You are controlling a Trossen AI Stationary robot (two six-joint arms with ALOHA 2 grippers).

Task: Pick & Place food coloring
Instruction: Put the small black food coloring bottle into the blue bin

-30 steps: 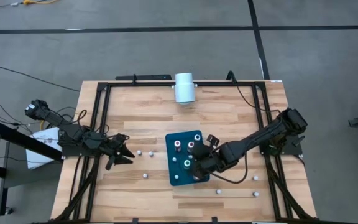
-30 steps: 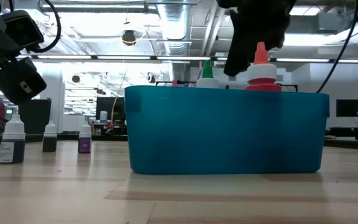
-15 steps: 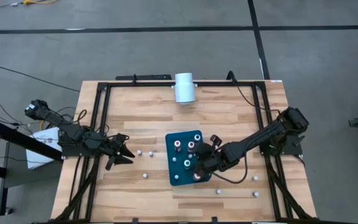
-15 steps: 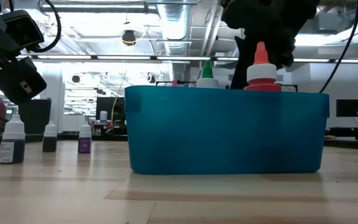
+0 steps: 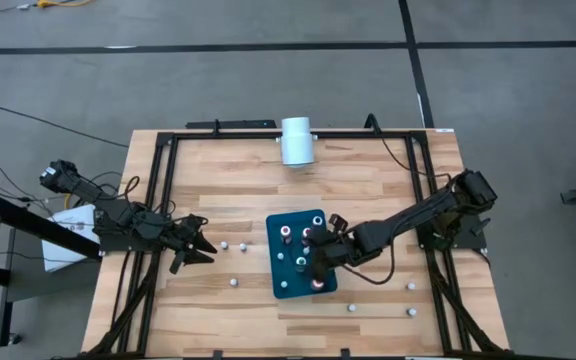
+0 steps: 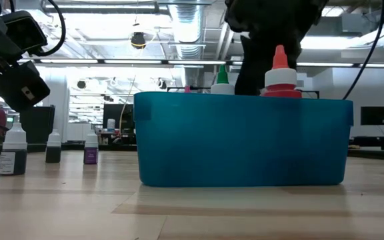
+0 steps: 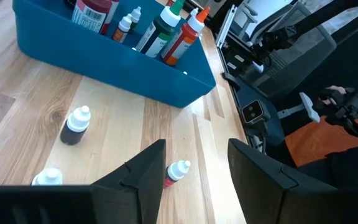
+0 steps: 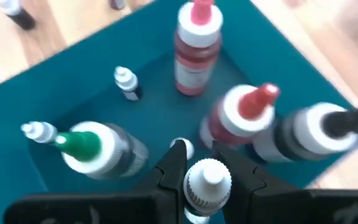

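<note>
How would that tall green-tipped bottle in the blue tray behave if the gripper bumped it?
The green-tipped bottle stands tall and narrow, so it would probably tip rather than slide. Its round body would likely roll once down, though the teal tray walls and neighbouring bottles should stop it. The right gripper, shut on a small white-capped bottle, hangs close by.

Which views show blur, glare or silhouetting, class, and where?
Right wrist view: soft all over, most at the edges, even the white-capped bottle between the right gripper fingers. Low view: bright ceiling lights silhouette the arm above the teal tray. High view: even light, small bottles only dots.
</note>
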